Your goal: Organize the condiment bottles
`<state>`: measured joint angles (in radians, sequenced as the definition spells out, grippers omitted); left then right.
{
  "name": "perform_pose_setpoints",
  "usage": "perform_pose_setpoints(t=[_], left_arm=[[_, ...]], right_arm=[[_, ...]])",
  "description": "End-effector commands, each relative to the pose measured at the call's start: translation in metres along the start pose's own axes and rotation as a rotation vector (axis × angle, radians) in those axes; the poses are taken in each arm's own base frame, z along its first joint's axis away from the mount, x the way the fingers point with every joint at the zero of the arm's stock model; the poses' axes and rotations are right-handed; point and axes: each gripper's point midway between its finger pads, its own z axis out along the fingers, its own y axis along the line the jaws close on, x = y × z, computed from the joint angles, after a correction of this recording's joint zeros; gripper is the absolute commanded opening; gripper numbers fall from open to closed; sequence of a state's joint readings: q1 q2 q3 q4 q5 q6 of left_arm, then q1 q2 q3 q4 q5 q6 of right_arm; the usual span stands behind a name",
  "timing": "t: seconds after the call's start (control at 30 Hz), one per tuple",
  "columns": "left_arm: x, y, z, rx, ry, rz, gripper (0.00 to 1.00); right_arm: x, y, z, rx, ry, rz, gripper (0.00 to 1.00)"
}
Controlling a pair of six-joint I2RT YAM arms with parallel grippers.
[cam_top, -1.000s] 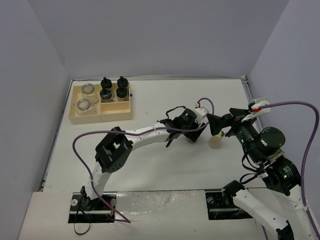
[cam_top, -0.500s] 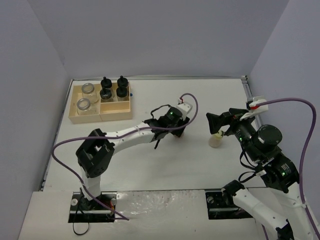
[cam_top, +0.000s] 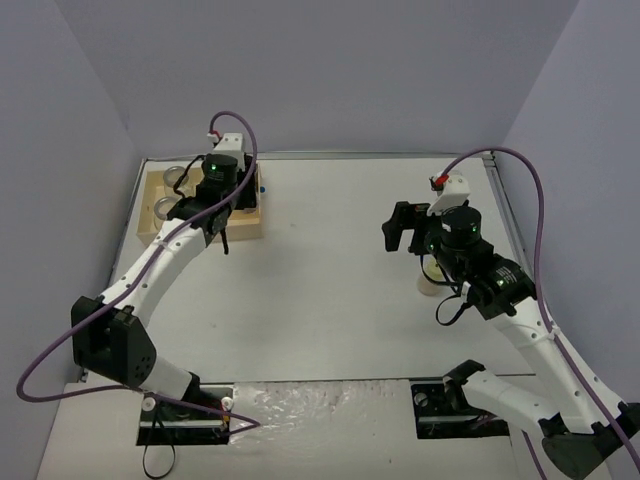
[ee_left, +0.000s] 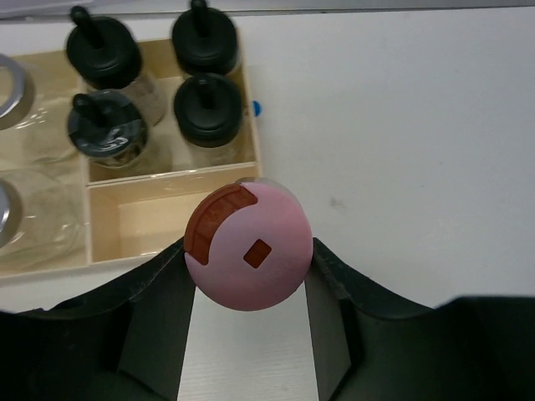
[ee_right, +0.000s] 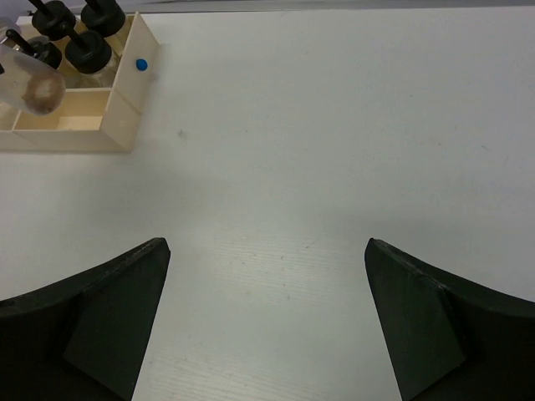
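My left gripper point(ee_left: 248, 251) is shut on a pink-capped jar point(ee_left: 248, 248), held high above the front edge of the light wooden tray point(ee_left: 50, 255), over its bare front compartment. Several black-capped jars point(ee_left: 207, 107) fill the compartment behind it, and two wider clear jars point(ee_left: 17, 92) stand at the tray's left. From above, the left gripper point(cam_top: 215, 188) reaches over the tray point(cam_top: 160, 238) at the back left. A pale yellow-capped jar point(cam_top: 431, 284) stands on the table, partly hidden under the right arm. My right gripper point(cam_top: 397, 228) point(ee_right: 266, 251) is open over bare table.
The right wrist view shows the tray point(ee_right: 75, 125) at far upper left with a blue dot point(ee_right: 142, 63) beside it. Grey walls close in the white table on the left, back and right.
The left arm has swung from the table's middle to the tray at the back left, carrying the pink-capped jar. The right gripper has moved lower.
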<state>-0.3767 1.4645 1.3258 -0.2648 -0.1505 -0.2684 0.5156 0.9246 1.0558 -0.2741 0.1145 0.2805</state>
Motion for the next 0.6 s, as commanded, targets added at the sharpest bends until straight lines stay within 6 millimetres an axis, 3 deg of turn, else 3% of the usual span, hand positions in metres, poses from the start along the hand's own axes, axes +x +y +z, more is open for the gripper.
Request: perform_pose_setpoints(t=[0.0,0.23,0.57], left_arm=[[-0.024,0.047,0.006,-0.080,-0.034,-0.064,0.00],[-0.019,0.097,0.035,-0.165,-0.001,-0.103,0.00],[0.001,0.114,0.075,-0.191,0.020,-0.093,0.00]], right_arm=[[-0.010,0.001,0.010,0.011,-0.036,0.049,1.00],[-0.002,-0.004,0.009,0.024,-0.026,0.051,1.00],[0.012,-0.012,0.008,0.044,-0.008,0.040,1.00]])
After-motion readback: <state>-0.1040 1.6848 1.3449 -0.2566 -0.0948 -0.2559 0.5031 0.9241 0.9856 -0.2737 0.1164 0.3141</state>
